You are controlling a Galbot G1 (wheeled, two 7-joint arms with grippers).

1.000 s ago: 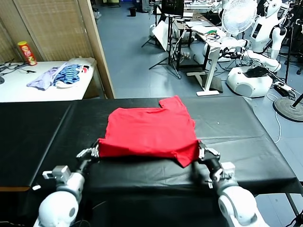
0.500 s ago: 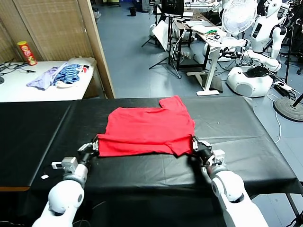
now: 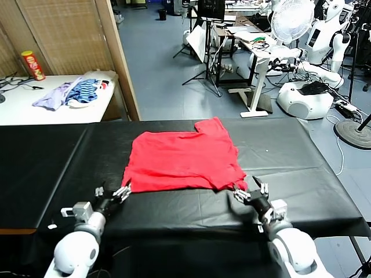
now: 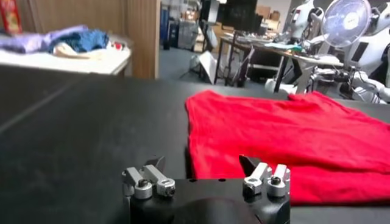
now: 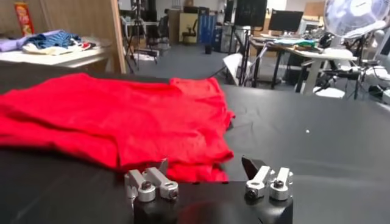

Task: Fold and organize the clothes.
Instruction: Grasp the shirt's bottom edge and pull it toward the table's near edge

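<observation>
Two grippers rest on the black-covered table (image 3: 301, 168) at the near edge of the folded bright red soft-fabric T-shirt (image 3: 182, 161) lying mid-table: left gripper (image 3: 112, 196) at its near-left corner, right gripper (image 3: 250, 194) at its near-right corner, both released, fingers spread, grasping nothing.

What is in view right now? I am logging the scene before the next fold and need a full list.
T-shirt: one, red, folded on the black table.
Table: one, black, in front of the robot.
Garment pile: one, lilac and blue-striped, on the white side table.
Can: one, yellow-red, upright on the side table.
Fan: one, white, background.
Left gripper: open, off the shirt's near left corner.
Right gripper: open, off the near right corner.
</observation>
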